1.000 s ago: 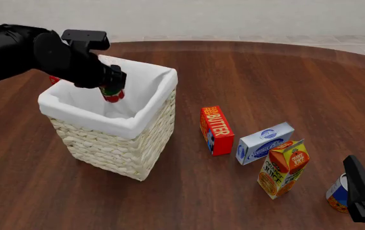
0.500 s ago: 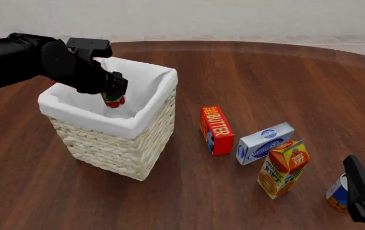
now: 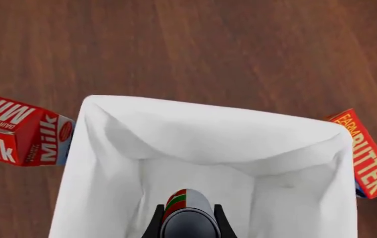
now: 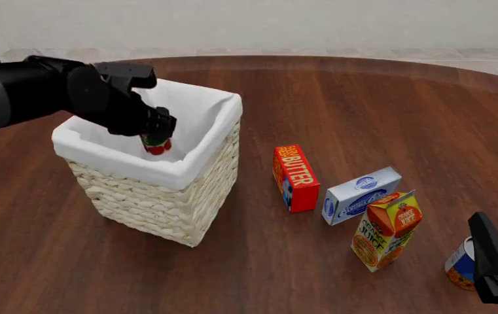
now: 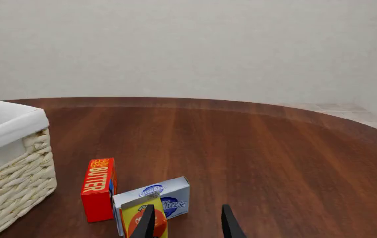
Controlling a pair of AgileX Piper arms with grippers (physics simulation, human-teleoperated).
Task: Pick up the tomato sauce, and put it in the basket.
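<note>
The red carton (image 3: 20, 131) beside the basket reads "Milk" in big white letters, with "DAIRY FRESH" in small print (left wrist view). The red box (image 4: 295, 177) carries "BUTTER" in yellow capitals down its side, with a smaller "FARM FRESH" above it. The orange carton (image 4: 387, 229) shows "ORANGE JUICE". The blue-and-white box (image 4: 361, 195) has a script name too small to read.

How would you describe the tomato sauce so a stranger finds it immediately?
Find the tall wicker basket with white lining. Over its opening, the left claw holds the tomato sauce, a small can. Unlike the cartons nearby, it is round, labelled red and green.
</note>
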